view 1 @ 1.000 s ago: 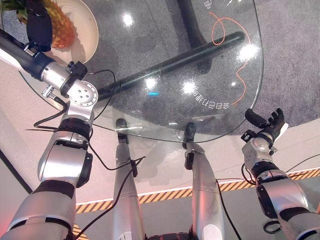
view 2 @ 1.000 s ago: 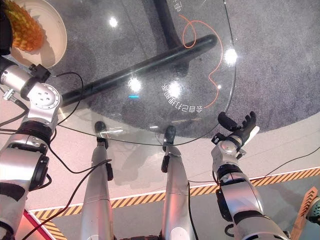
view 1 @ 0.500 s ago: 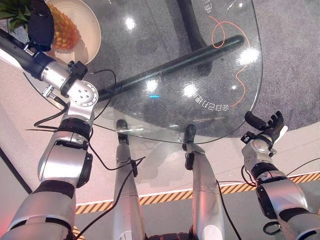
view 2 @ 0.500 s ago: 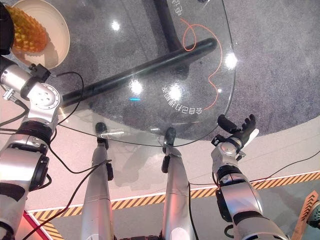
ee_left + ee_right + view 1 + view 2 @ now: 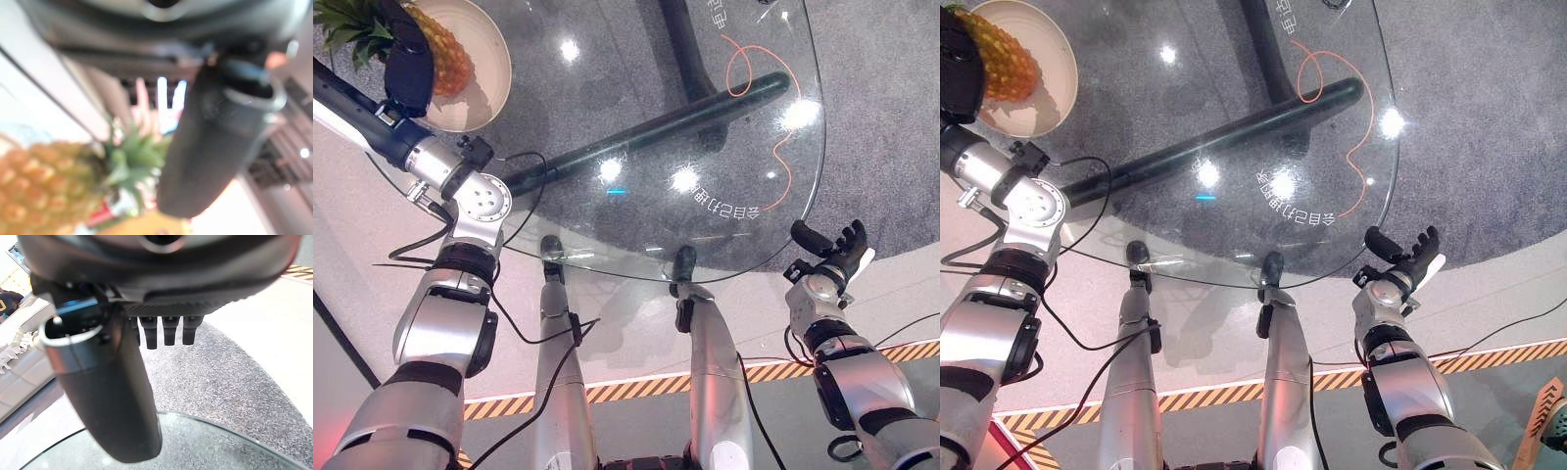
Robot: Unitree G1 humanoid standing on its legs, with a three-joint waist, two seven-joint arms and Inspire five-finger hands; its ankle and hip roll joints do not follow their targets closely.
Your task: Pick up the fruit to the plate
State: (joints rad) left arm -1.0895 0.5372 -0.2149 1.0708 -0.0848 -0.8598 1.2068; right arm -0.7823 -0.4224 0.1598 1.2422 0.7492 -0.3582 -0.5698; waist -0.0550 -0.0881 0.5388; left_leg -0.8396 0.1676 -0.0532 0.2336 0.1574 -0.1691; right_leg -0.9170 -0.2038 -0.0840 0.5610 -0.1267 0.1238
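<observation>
Pineapple [image 5: 438, 54] lay on the cream plate [image 5: 484, 88] at the far left of the glass table [image 5: 636, 117] (leafy crown toward the left edge). Left hand [image 5: 409, 69] lay over it; grip could not be told. Right hand [image 5: 832, 253] hung off the table's near right rim, fingers spread, empty.

The pineapple [image 5: 438, 54] is orange-yellow with a diamond-scaled skin and green leaves. The plate [image 5: 480, 83] is cream. The left hand [image 5: 406, 73] is black. The right hand [image 5: 832, 257] is black with a white outer panel. The counter [image 5: 636, 127] is clear glass bearing an orange squiggle and white print. The carpet [image 5: 881, 117] is speckled grey. The floor tape [image 5: 626, 387] is striped yellow and black.
</observation>
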